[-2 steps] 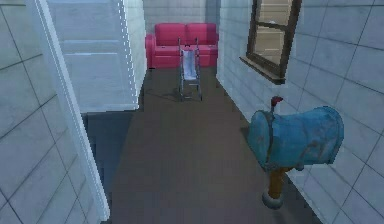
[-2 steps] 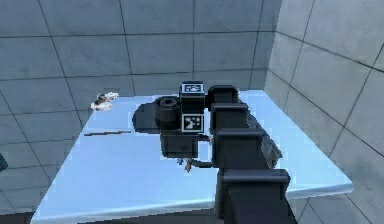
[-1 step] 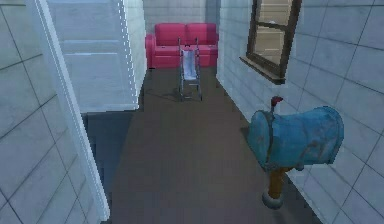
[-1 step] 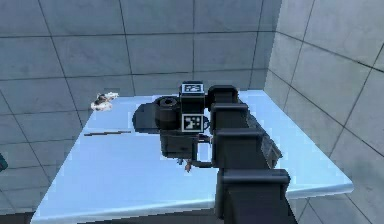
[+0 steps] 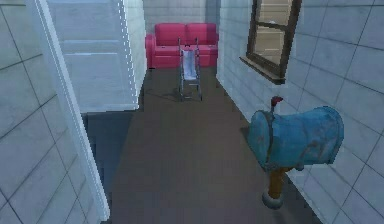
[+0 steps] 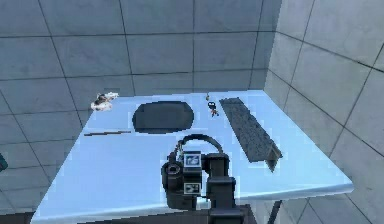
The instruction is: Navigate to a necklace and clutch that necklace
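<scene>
Nearest, the gripper [image 6: 174, 180] sits above the blue table [image 6: 110, 170]; I cannot tell whether it holds anything. Just beyond it lies a dark oval mat [image 6: 165, 116], with a dark keyboard [image 6: 250, 130] to its right. Farthest, up-left near the table's back edge, is a small pale tangle [image 6: 103, 100], possibly the necklace.

Pale table [image 6: 300, 170] bears dark oval pad [image 6: 165, 116], dark strip [image 6: 250, 130], whitish clump [image 6: 102, 100].

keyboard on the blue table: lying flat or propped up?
Flat. The dark keyboard lies full length on the light blue table top, right of the dark oval mat, with no end raised.
</scene>
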Robot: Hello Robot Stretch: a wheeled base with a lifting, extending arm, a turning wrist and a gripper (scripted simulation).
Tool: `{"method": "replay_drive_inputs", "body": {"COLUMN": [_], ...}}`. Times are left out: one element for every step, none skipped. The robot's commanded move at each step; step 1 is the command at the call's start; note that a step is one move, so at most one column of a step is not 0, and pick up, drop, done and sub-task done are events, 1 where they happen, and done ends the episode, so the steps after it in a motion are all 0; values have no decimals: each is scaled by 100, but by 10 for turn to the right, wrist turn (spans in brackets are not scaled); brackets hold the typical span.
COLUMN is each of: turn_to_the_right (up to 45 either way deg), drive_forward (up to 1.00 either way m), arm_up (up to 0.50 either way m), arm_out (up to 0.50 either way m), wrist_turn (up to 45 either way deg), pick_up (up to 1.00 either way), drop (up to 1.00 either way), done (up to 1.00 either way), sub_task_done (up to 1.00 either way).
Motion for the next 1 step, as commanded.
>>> {"method": "replay_drive_inputs", "body": {"turn_to_the_right": [0], "drive_forward": [0], "arm_up": [0], "arm_out": [0], "wrist_turn": [0], "pick_up": [100], "drop": [0], "done": [0], "sub_task_done": [0]}}
